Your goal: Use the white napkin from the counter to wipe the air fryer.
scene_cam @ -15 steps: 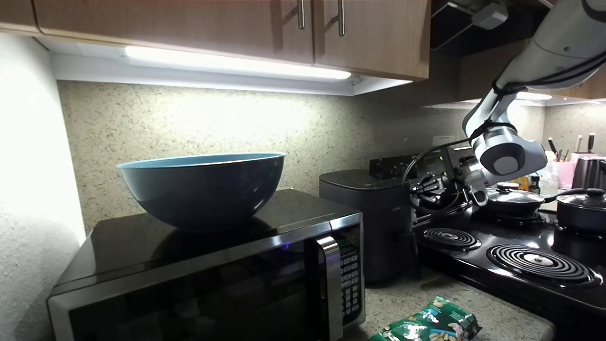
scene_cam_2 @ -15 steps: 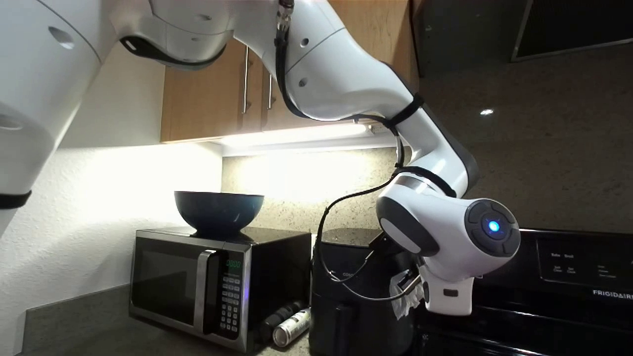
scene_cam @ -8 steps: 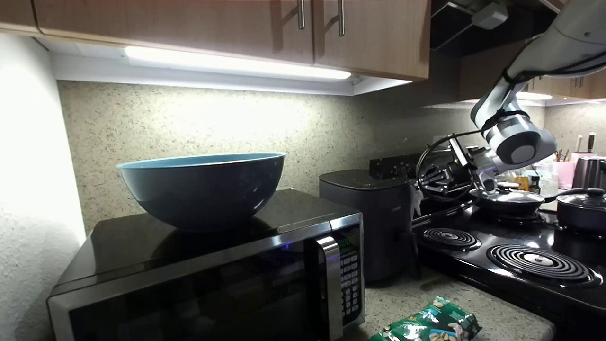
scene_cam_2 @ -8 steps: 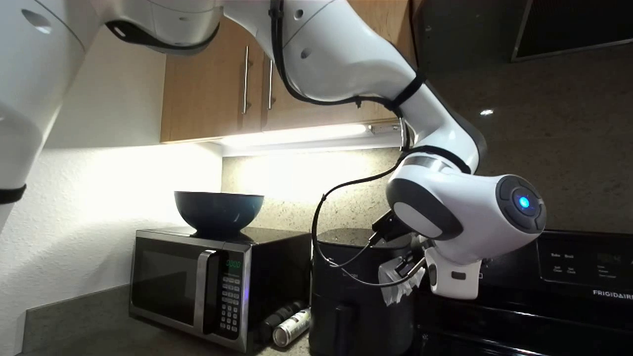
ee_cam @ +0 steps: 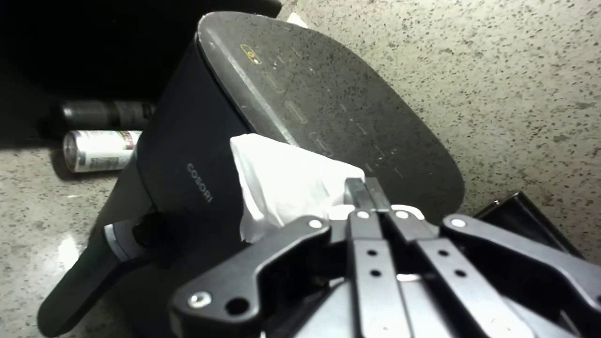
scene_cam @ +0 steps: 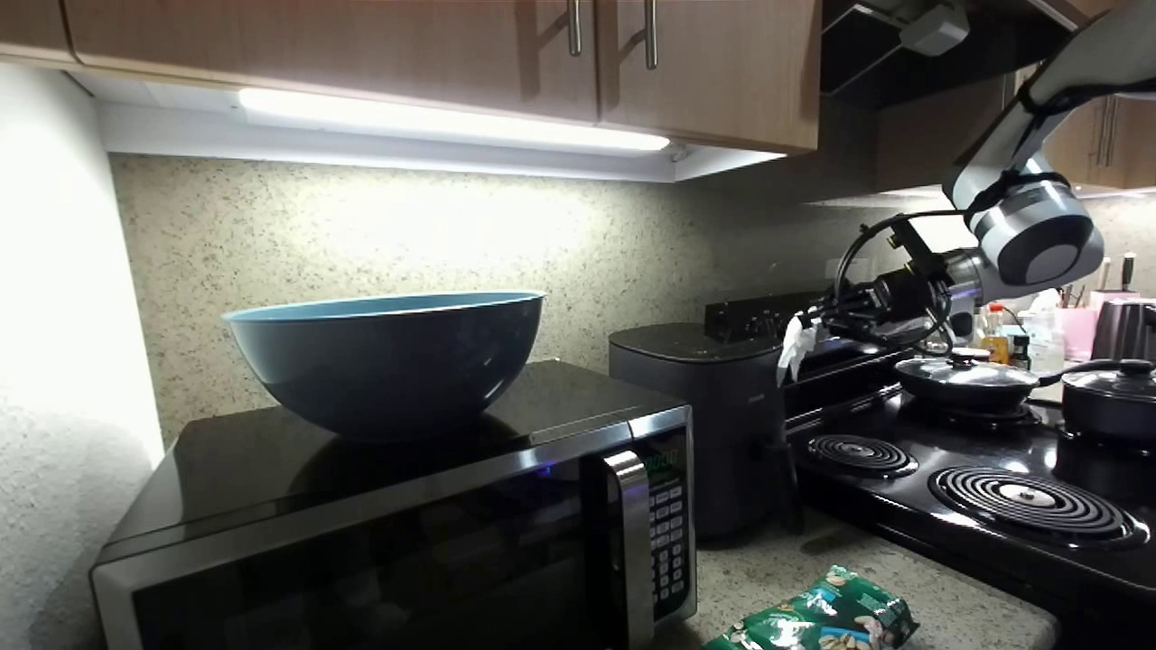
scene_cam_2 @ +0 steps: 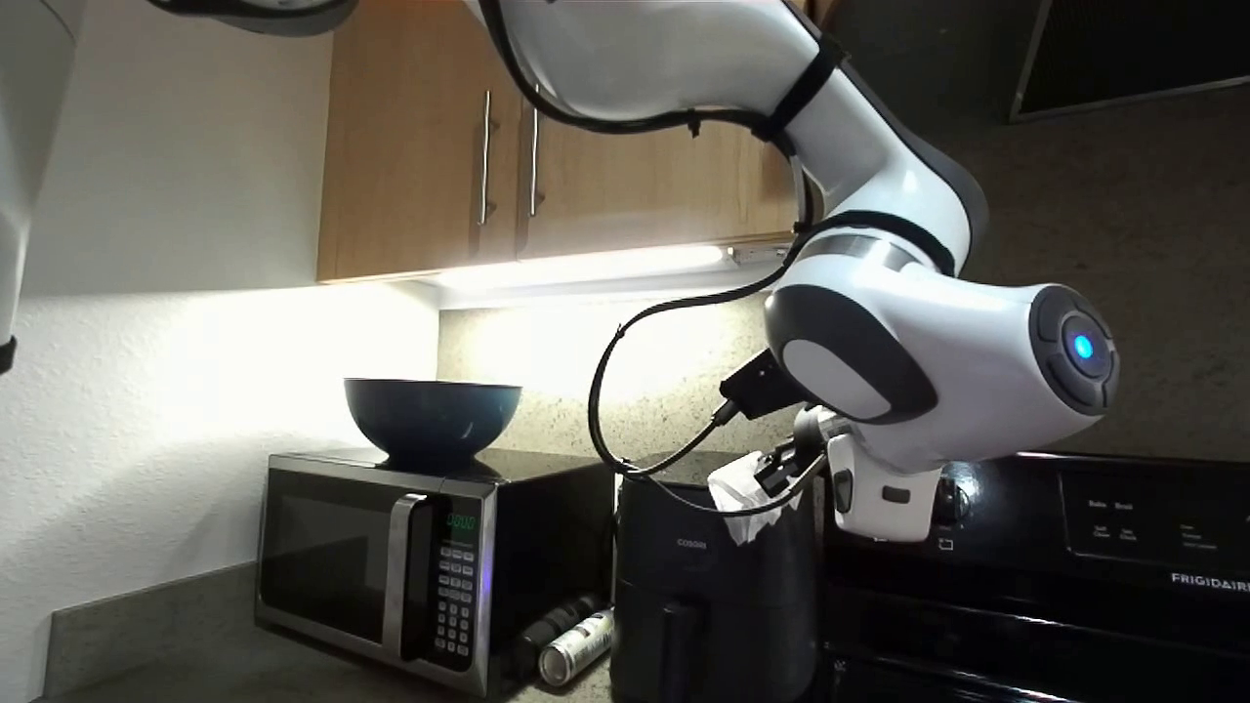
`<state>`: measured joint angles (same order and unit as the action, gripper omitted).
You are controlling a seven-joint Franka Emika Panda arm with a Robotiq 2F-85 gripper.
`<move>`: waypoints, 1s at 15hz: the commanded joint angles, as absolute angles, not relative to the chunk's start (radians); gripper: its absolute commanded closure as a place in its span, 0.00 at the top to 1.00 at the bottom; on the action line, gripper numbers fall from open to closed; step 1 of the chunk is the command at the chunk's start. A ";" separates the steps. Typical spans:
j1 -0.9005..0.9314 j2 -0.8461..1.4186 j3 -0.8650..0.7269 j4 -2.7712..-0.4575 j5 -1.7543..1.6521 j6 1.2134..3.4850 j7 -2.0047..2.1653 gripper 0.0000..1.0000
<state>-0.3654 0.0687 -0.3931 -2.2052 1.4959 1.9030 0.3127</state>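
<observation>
Exterior views, both of them, give us wooden cupboards [scene_cam: 361,54] along the top. Below we see the black stove [scene_cam: 948,450] and, next to it, the speckled desk [scene_cam: 768,569]. The arm [scene_cam_2: 869,156] slants downward by the stove. On the desk stands the microwave [scene_cam: 397,533], and between it and the stove the fryer [scene_cam_2: 718,596], upright and dark, lettered COSORI. The blue bowl [scene_cam: 388,370] rests upright on the microwave. In an exterior view we find a lidded pan [scene_cam: 964,390] and a lidded pot [scene_cam: 1111,413] on the stove, and a green packet [scene_cam: 826,614] lying on the desk, cut off at the bottom of that view. In the wrist view we see a can [ee_cam: 103,150] on its side beside the fryer, with a darker cylinder [ee_cam: 108,114] lying just next to it. The white napkin [ee_cam: 291,178] is up in the air, off the desk, at the fryer's upper front edge; in the wrist view it hides part of that edge, and whether it touches the fryer we cannot tell. Last come the fingers [ee_cam: 358,193]: we see them pressed together, pinching the napkin near one end, the rest of it loose.
</observation>
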 commanded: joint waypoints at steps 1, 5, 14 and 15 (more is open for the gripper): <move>-0.362 0.057 -0.386 -2.244 1.363 1.911 0.409 0.00; -0.332 0.109 -0.357 -2.254 1.326 2.002 0.396 0.00; -0.279 0.182 -0.292 -2.203 1.459 2.168 0.300 0.00; -0.283 0.172 -0.292 -2.206 1.471 2.152 0.299 0.00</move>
<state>-0.2905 0.1697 -0.3146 -2.2321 1.3894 2.1434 0.3323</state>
